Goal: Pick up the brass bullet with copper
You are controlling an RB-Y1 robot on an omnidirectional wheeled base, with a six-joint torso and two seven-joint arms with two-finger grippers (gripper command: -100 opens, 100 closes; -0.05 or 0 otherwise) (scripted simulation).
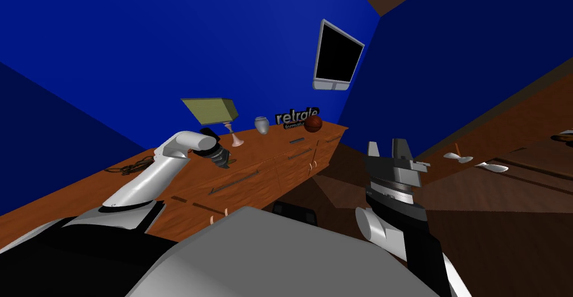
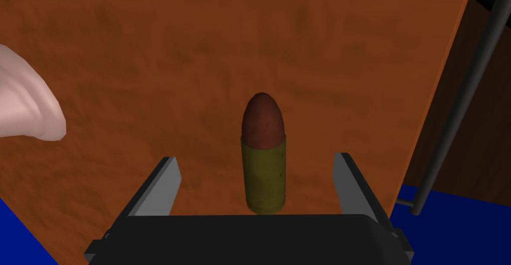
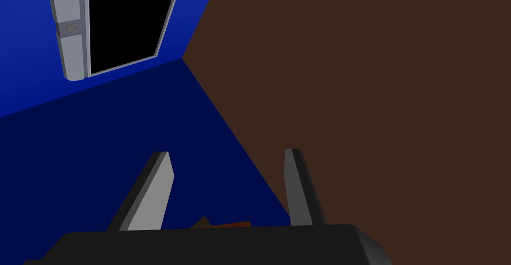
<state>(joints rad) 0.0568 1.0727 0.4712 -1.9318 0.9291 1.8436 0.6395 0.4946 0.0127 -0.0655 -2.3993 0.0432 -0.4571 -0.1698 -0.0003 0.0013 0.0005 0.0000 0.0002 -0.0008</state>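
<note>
Start at the lamp point(image 1: 210, 110): a boxy olive shade sits on a pale pink stem, and its smooth, flared foot point(image 2: 30, 102) stands on the bench point(image 2: 149, 52), whose top is a mottled reddish-brown wood grain. Near that foot your left gripper point(image 2: 255, 158) hangs over the bench top, its flat grey blade fingers point(image 2: 162, 187) spread wide and holding nothing. The bullet point(image 2: 263, 152) lies on the wood between them, clear of both blades. Its case is a dull olive-brass cylinder, capped by a rounded reddish-copper nose that points away from the gripper's dark body. Past the far finger the bench top ends in a straight edge, with a slim dark bar handle point(image 2: 464, 102) on the front below it. Further right, your right gripper point(image 1: 387, 148) is held up beside the bench, over the dark brown floor point(image 1: 503, 226), its fingers likewise parted and empty.
</note>
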